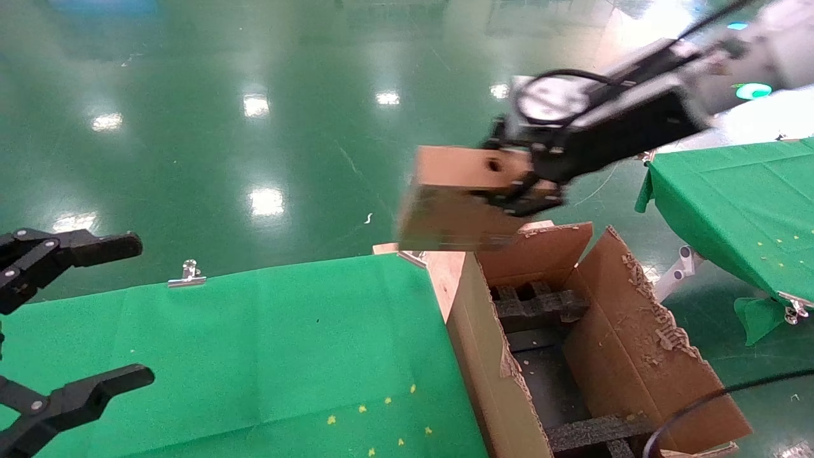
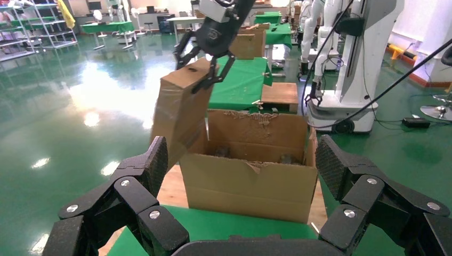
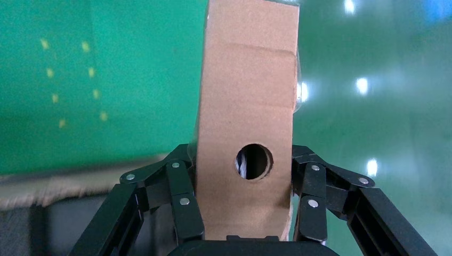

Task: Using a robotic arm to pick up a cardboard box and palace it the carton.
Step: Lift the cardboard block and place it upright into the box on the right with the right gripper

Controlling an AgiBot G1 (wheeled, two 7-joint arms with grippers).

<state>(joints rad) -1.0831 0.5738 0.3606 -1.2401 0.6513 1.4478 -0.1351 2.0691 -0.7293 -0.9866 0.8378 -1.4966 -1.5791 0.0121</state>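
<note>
A large open carton with torn flaps and black foam inserts stood beside a green-covered table. Above its far edge hung the small cardboard box, clear of the carton, hanging down from the gripper. The right gripper of the robotic arm was clamped on the box's upper end, one finger on each side, near its round hole. The left gripper waited spread wide over the table's near left side.

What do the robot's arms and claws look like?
The right arm is shiny white with a glowing green ring light, a black wrist and thin black cables. Both claws, right claw and left claw, are black, with linked fingers and small silver rivets.
</note>
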